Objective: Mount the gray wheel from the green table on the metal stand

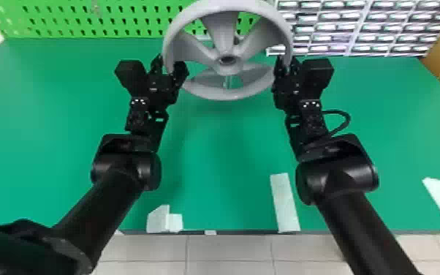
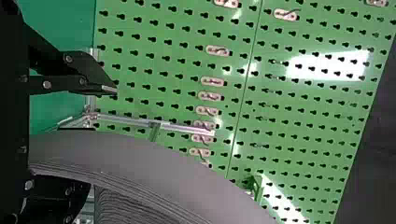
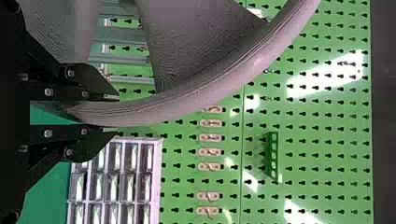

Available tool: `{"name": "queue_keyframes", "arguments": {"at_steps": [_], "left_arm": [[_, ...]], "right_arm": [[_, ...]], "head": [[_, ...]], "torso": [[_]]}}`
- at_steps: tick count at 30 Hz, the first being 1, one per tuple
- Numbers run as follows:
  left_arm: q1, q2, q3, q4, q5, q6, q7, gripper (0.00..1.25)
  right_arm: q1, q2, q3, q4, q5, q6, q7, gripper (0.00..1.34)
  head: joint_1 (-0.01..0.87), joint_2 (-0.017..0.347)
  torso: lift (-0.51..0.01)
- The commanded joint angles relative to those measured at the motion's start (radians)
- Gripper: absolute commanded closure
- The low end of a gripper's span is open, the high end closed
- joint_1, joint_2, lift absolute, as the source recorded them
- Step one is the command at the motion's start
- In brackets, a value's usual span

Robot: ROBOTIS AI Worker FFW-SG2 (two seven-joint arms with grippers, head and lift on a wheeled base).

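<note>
The gray wheel [image 1: 226, 40] is held up above the far part of the green table [image 1: 223, 153]. My right gripper [image 1: 284, 67] is shut on the wheel's right rim; in the right wrist view, the fingers of that gripper [image 3: 111, 113] press the rim [image 3: 187, 100] from both sides. At the left rim stands my left gripper [image 1: 170, 67], only partly open, with the rim between its fingers. The left wrist view shows a wide gap at this gripper [image 2: 100, 135] between the upper finger and the rim [image 2: 140, 156]. Behind the wheel are metal bars of the stand [image 1: 227, 81], [image 3: 126, 58], partly hidden.
Beyond the table rises a green pegboard [image 1: 84, 18], with a rack of small drawers [image 1: 369, 29] at the back right. White tape strips [image 1: 285, 203] lie near the table's front edge. A metal bar [image 2: 182, 127] stands out before the pegboard.
</note>
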Motion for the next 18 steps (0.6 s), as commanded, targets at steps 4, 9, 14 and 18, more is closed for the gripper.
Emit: {"name": "queue_keyframes", "arguments": {"at_steps": [4, 9, 14, 18], "left_arm": [[-0.010, 0.000, 0.002, 0.008, -0.002, 0.014, 0.090, 0.85], [-0.016, -0.002, 0.005, 0.015, -0.002, 0.026, 0.090, 0.85], [-0.021, -0.003, 0.008, 0.017, -0.003, 0.038, 0.090, 0.84], [-0.021, -0.003, 0.017, 0.022, -0.009, 0.051, 0.090, 0.84]], "right_arm": [[-0.016, 0.000, -0.001, 0.012, 0.002, 0.020, -0.099, 1.18], [-0.026, 0.000, -0.001, 0.014, 0.002, 0.042, -0.099, 1.18], [-0.032, 0.001, -0.001, 0.017, 0.003, 0.056, -0.099, 1.18], [-0.036, 0.001, 0.000, 0.021, 0.003, 0.069, -0.099, 1.18]], "head": [[0.867, 0.052], [0.867, 0.052], [0.867, 0.052], [0.867, 0.052]], "torso": [[-0.100], [-0.100], [-0.100], [-0.100]]}}
